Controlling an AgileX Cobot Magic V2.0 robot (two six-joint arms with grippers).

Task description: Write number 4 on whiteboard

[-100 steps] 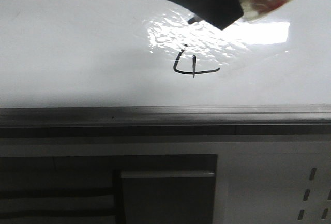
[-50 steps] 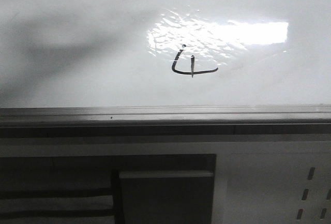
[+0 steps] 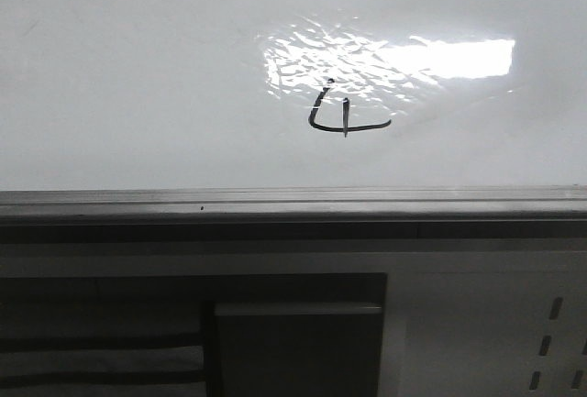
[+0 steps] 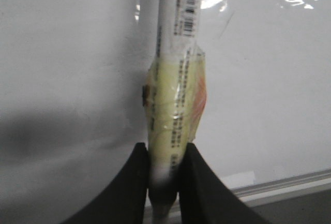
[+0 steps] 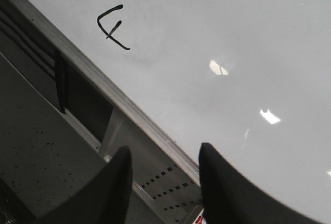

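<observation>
The number 4 [image 3: 341, 115] is a thin black figure on the whiteboard [image 3: 138, 76], just under the bright rippled reflection. It also shows in the right wrist view [image 5: 111, 27]. Neither gripper shows in the front view. In the left wrist view my left gripper [image 4: 165, 154] is shut on a white marker [image 4: 177, 79] wrapped in yellowish tape, held over the whiteboard [image 4: 67, 53]; the marker's tip is out of view. My right gripper [image 5: 163, 154] is open and empty, over the board's edge rail [image 5: 150, 125].
A grey metal rail [image 3: 293, 203] runs along the whiteboard's near edge. Below it is a dark-panelled cabinet [image 3: 293, 342] with a perforated white panel [image 3: 550, 342] at the right. The cabinet front shows in the right wrist view [image 5: 77, 94].
The left gripper with the marker has moved away from the figure and left the front view, going to the left. The number 4 is unchanged.
</observation>
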